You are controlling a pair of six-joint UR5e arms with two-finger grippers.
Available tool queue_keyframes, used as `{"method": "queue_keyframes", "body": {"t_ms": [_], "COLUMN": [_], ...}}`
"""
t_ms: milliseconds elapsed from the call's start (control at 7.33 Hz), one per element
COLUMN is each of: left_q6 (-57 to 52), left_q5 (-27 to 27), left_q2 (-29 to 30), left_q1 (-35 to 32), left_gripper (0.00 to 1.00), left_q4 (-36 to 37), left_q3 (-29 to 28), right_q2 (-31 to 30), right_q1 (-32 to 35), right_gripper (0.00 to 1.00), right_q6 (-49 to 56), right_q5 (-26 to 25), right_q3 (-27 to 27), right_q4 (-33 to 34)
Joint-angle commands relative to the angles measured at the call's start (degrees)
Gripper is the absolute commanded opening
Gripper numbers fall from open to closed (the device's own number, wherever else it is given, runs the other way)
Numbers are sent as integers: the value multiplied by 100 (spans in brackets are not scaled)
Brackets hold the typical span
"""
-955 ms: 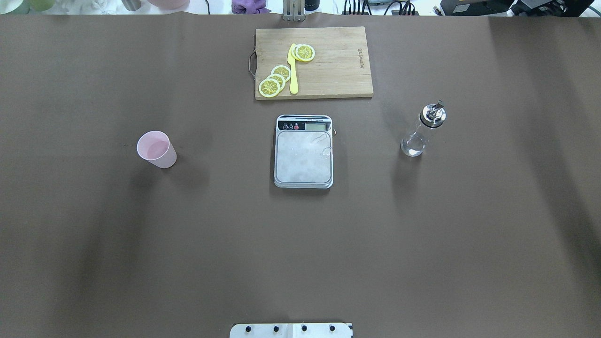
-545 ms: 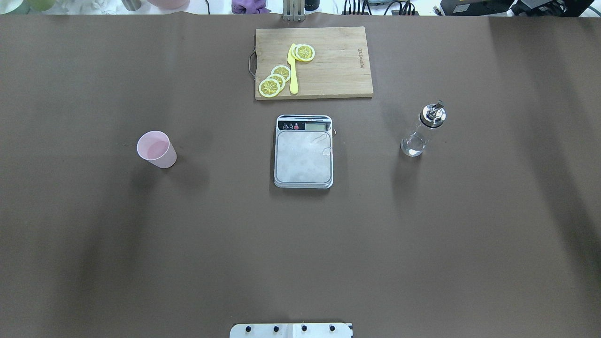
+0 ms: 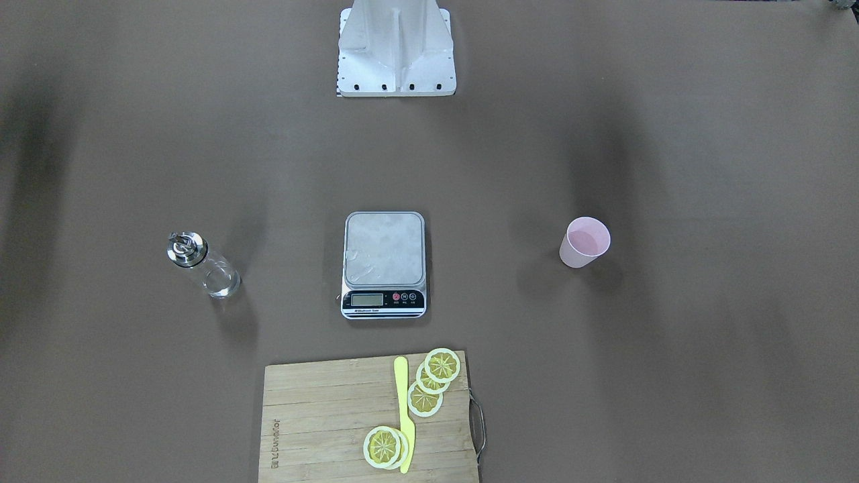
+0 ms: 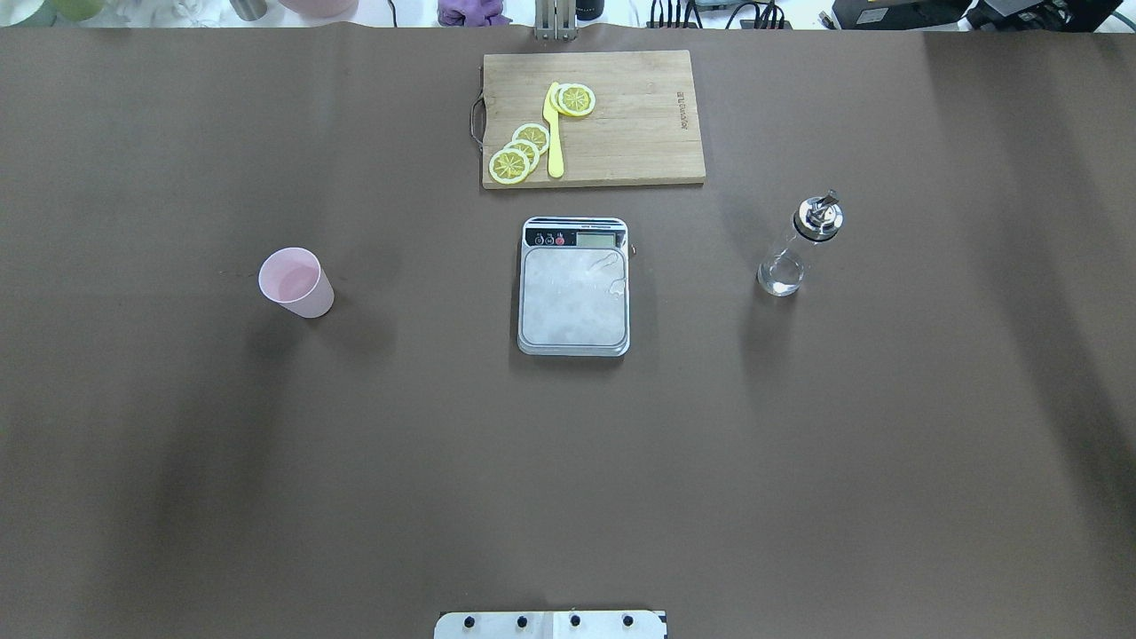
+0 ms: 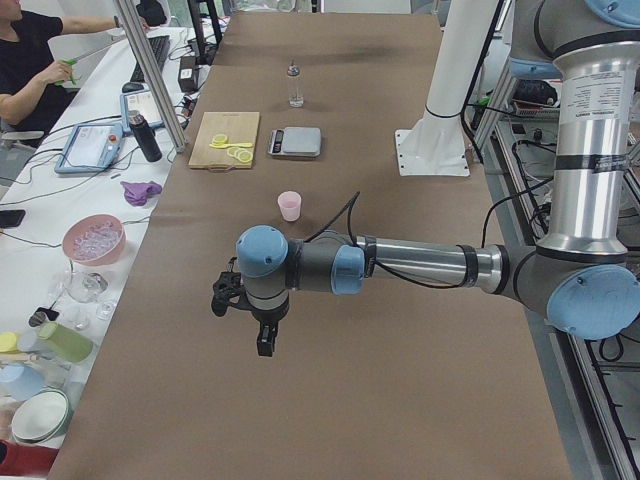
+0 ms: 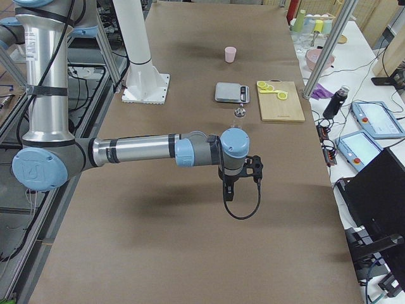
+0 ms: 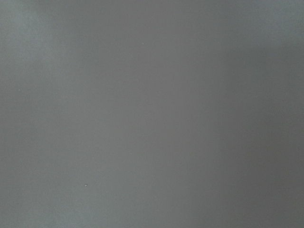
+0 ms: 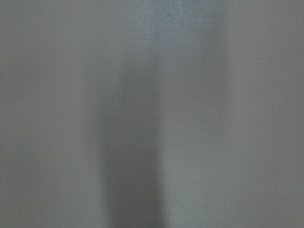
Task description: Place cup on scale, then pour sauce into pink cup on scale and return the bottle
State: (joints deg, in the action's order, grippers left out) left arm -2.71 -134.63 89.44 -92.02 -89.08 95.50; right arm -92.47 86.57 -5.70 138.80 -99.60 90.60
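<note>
The pale pink cup (image 4: 295, 282) stands upright on the brown table, left of the scale (image 4: 574, 297), whose steel platform is bare. The clear bottle (image 4: 797, 248) with its silver spout cap stands right of the scale. In the front-facing view the cup (image 3: 584, 242) is on the right, the scale (image 3: 384, 258) in the middle and the bottle (image 3: 201, 267) on the left. My left gripper (image 5: 264, 343) and right gripper (image 6: 228, 190) show only in the side views, each hanging over bare table well short of these things. I cannot tell whether they are open or shut. Both wrist views show only blurred table.
A wooden cutting board (image 4: 621, 124) with lemon slices (image 4: 519, 153) and a yellow knife (image 4: 554, 133) lies just beyond the scale. The robot's base plate (image 4: 550, 625) is at the near edge. Operators' desks with clutter (image 5: 95, 240) line the far side.
</note>
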Motion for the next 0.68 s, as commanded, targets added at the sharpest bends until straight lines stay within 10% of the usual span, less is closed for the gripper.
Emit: {"method": "queue_keyframes", "body": {"t_ms": [0,545], "left_q6": [-1,34], "left_q5": [-19,16], "left_q2": [3,109], "left_q1": [0,9], "left_gripper": [98,99], "left_q4": [4,-435], "left_q3": [13,-31], "right_q2": [9,18], "right_q1": [0,-52], "right_gripper": [100,100], "right_q6": [-98,-45], "right_q5": [16,25], "right_q3": [-7,-68], "right_q4": [-16,-7]}}
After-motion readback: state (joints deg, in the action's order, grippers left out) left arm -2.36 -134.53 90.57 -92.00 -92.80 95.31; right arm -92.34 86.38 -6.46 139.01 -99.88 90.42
